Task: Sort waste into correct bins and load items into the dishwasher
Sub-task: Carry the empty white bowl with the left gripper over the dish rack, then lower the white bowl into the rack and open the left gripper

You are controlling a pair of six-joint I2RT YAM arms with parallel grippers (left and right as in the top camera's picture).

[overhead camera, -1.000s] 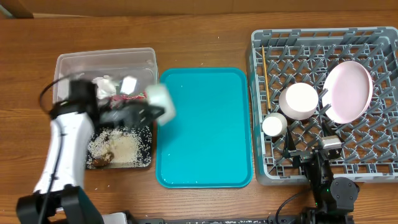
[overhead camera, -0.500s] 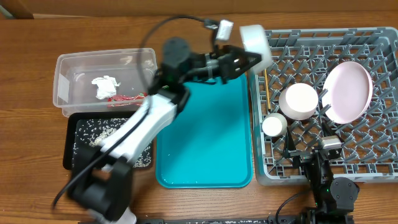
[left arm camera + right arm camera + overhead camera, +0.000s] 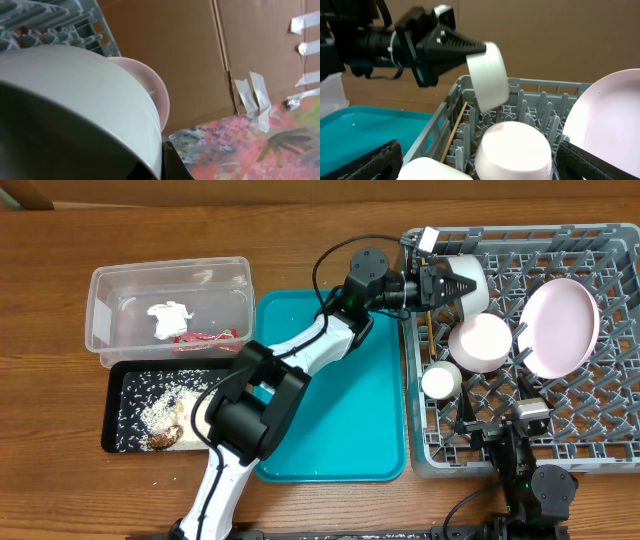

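Observation:
My left gripper (image 3: 455,285) is shut on the rim of the pale grey-green bowl (image 3: 476,286) and holds it tilted above the far left part of the grey dish rack (image 3: 600,430). The right wrist view shows that bowl (image 3: 489,75) in the air over the rack. In the rack are a pinkish-white bowl (image 3: 480,342) upside down, a small white cup (image 3: 440,381), the upright plate (image 3: 558,327) and chopsticks (image 3: 425,285). My right gripper (image 3: 480,161) is open and empty at the rack's near edge. In the left wrist view the bowl (image 3: 75,95) hides most of one finger (image 3: 172,165).
The teal tray (image 3: 330,390) lies between the rack and the bins. The clear tub (image 3: 110,290) holds the napkin (image 3: 168,315) and the red wrapper (image 3: 205,336). The black tray (image 3: 112,415) holds rice scraps (image 3: 170,415). My left arm spans over the teal tray.
My left arm has swung from over the black tray, across the teal tray, to above the rack's far left part, carrying the grey-green bowl. The right arm has not moved.

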